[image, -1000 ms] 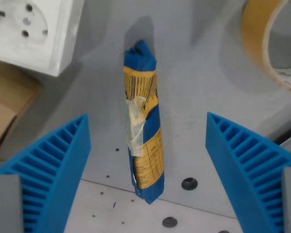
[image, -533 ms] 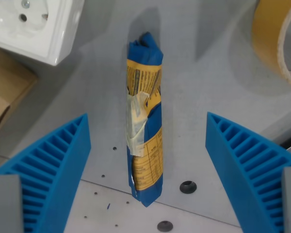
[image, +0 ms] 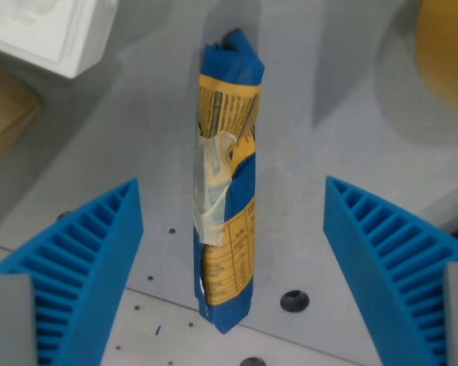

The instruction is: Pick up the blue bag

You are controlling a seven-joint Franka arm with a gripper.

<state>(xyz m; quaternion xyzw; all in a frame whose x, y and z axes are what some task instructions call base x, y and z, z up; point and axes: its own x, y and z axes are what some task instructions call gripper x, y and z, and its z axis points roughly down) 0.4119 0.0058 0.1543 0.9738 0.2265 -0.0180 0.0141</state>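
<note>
The blue bag (image: pixel 227 175) is a long rolled packet with a yellow printed label and a strip of pale tape around its middle. It lies lengthwise on the grey table (image: pixel 328 160), in the middle of the wrist view. My gripper (image: pixel 233 259) is open, with one blue ribbed finger (image: pixel 84 267) at the wrist view's left and the other (image: pixel 389 259) at its right. The bag lies between the two fingers with a clear gap on each side. Neither finger touches it.
A white socket box (image: pixel 46 27) sits at the top left, with a brown cardboard piece (image: pixel 4 114) below it. A roll of yellow tape (image: pixel 446 53) is at the top right. Small dark screw holes (image: pixel 292 300) dot the table near the bag's lower end.
The camera has moved down toward the bag: the bag looks larger, and the socket box and tape roll have slid toward the frame edges. The fingers stay open at the same width.
</note>
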